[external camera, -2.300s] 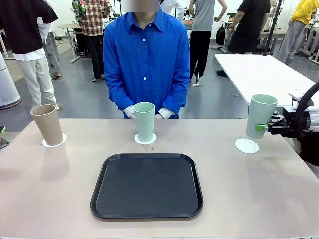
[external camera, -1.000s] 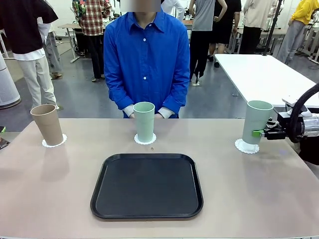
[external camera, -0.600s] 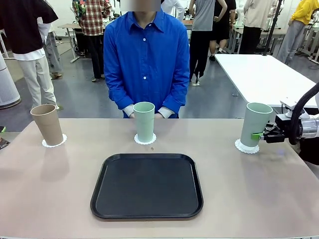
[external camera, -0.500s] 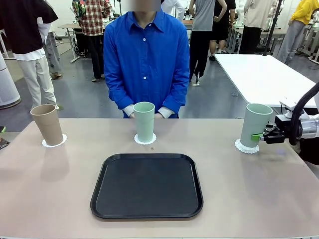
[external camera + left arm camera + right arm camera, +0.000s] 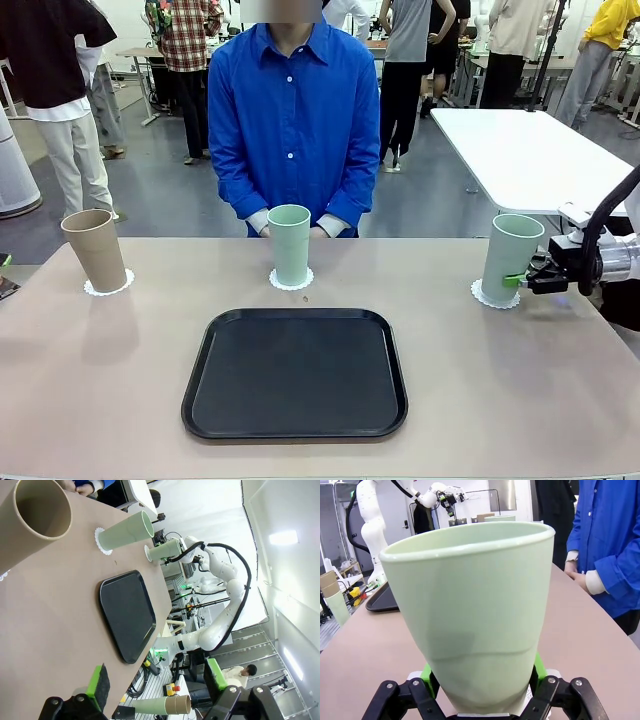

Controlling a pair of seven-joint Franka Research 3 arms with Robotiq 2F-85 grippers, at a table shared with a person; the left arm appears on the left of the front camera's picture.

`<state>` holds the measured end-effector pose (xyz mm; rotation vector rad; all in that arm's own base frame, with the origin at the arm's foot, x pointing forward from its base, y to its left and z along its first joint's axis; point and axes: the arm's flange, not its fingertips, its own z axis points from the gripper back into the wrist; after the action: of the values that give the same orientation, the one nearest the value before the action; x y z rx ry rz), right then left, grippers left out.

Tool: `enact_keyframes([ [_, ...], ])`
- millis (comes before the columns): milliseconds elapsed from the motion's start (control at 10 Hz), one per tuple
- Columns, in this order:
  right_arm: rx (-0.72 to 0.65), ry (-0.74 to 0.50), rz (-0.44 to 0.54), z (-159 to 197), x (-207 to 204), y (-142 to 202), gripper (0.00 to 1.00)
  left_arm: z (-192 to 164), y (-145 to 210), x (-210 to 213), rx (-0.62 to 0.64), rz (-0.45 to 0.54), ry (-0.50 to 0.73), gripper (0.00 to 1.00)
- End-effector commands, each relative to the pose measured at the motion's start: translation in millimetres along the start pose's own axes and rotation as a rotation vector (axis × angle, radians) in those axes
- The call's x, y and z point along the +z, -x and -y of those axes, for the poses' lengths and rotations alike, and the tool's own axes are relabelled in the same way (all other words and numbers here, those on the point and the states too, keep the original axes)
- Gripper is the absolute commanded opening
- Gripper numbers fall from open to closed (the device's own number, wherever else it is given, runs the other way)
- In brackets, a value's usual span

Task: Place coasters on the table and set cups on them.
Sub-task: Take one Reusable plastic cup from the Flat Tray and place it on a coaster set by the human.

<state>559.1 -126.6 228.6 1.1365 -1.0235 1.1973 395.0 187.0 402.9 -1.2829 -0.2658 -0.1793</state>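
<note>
Three cups stand on doilies across the counter point(image 5: 560, 400): a tan cup point(image 5: 95, 250) at left frame, a mint cup point(image 5: 290, 244) at centre before the person, and a second mint cup point(image 5: 512, 258) at right. The right tool point(image 5: 527, 280) grips that last cup low on its side, its base on the doily point(image 5: 482, 295), likely so it lands upright before release. The left tool point(image 5: 155, 692) hangs open over the counter's left part, holding nothing.
</note>
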Motion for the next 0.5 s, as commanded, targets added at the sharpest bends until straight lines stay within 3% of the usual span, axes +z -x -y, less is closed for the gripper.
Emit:
enact_keyframes([
  [0, 0.019, -0.018, -0.012, 6.8, 4.0, 1.9, 0.83, 2.6, 0.1, 1.1, -0.006, 0.000, 0.008, 1.00],
  [400, 0.015, -0.005, -0.007, 14.1, 9.3, 9.4, 0.83, 2.6, 0.1, 1.1, -0.006, 0.000, 0.008, 1.00],
])
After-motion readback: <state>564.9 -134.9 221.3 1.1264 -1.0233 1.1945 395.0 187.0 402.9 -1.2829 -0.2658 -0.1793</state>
